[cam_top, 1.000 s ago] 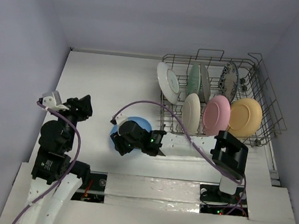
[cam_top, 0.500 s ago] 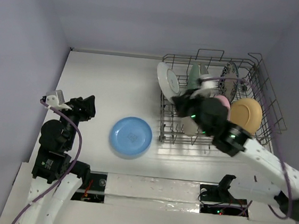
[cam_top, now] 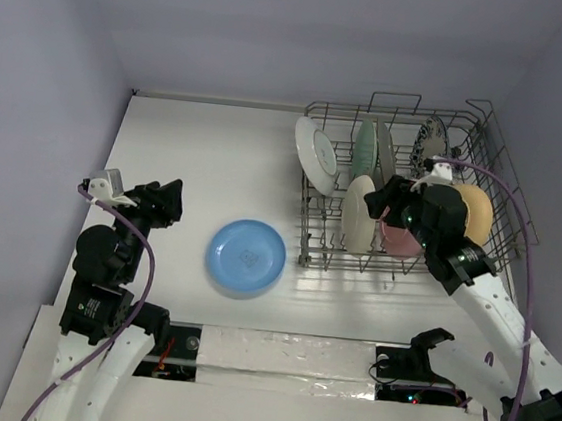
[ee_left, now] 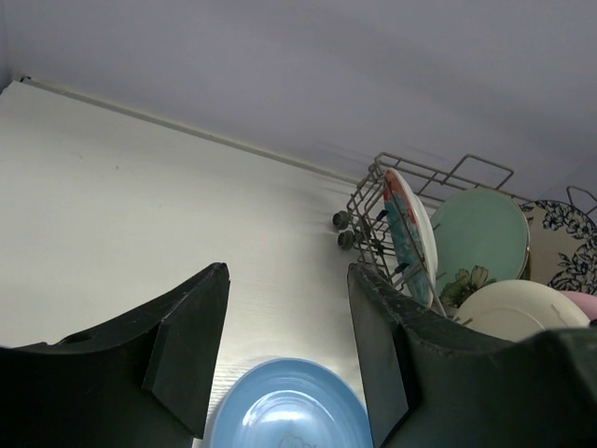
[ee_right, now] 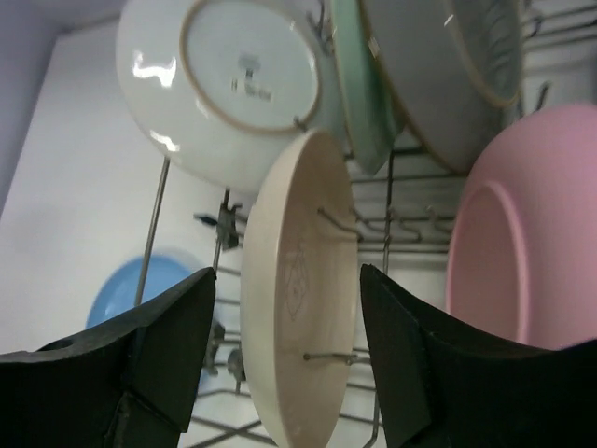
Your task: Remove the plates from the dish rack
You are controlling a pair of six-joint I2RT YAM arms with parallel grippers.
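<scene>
The grey wire dish rack (cam_top: 507, 209) stands at the right of the table. In it stand a cream plate (cam_top: 358, 215), a pink plate (cam_top: 399, 241), a yellow-orange plate (cam_top: 477, 213), a mint green plate (cam_top: 366, 146), a patterned plate (cam_top: 431, 146) and a white floral plate (cam_top: 314, 153). A blue plate (cam_top: 246, 257) lies flat on the table, left of the rack. My right gripper (cam_top: 380, 203) is open. In the right wrist view its fingers straddle the cream plate (ee_right: 298, 289) without closing on it, and the pink plate (ee_right: 522, 271) is beside it. My left gripper (cam_top: 166, 204) is open and empty, left of the blue plate (ee_left: 289, 411).
The rack's front wires and upright tines (ee_right: 387, 219) stand close around the cream plate. The white plate (ee_right: 233, 84) leans over the rack's left end. Walls close the table at the back and on both sides.
My right arm has left the blue plate lying on the table and swung right to the rack, coming down around the cream plate. The left arm has barely moved.
</scene>
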